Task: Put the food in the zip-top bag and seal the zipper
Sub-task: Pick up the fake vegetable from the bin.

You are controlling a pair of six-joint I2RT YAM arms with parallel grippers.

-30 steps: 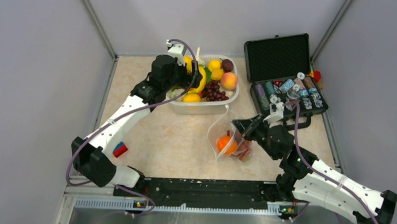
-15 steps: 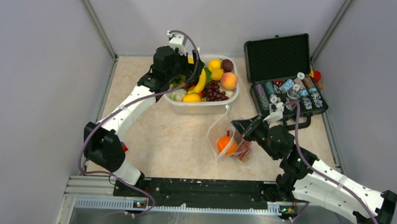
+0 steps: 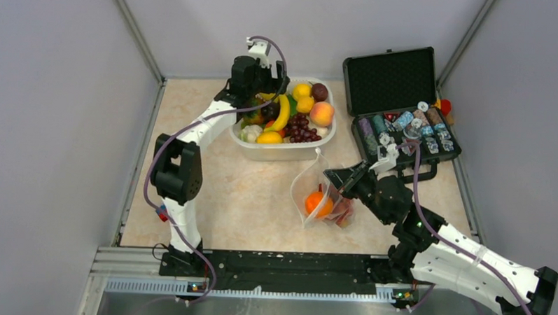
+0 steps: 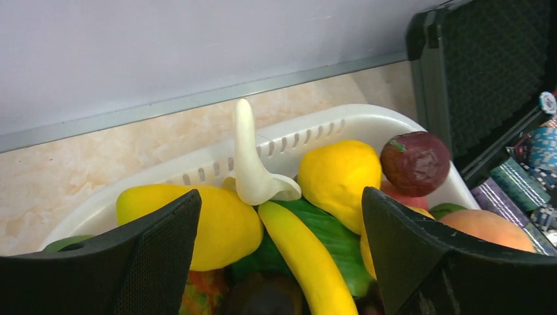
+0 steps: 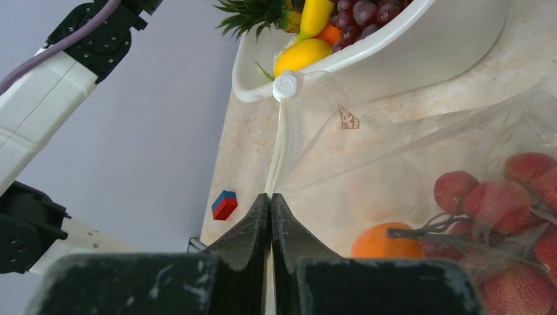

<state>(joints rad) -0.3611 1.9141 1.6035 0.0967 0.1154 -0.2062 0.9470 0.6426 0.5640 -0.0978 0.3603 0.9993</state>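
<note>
My left gripper (image 3: 266, 85) (image 4: 282, 252) hangs open over the back left of the white tub (image 3: 283, 152). A yellow banana (image 4: 309, 256) lies below the gap between its jaws, apart from both fingers. Around it lie a yellow fruit (image 4: 217, 220), a lemon (image 4: 341, 174), a dark purple fruit (image 4: 415, 163), a peach (image 3: 322, 114) and grapes (image 3: 303, 130). The zip-top bag (image 3: 320, 190) lies in front of the tub, holding an orange (image 3: 319, 203) and lychees (image 5: 525, 170). My right gripper (image 3: 331, 177) (image 5: 270, 197) is shut on the bag's zipper (image 5: 279, 144) strip.
An open black case (image 3: 404, 113) with blue-grey chips stands at the back right, close to the right arm. A small red and blue block (image 5: 224, 205) lies near the left wall. Grey walls close in the table on three sides.
The left arm has swung back and right, carrying its open gripper from the tub's left half to above the fruit at the back. The right arm and the bag have not moved.
</note>
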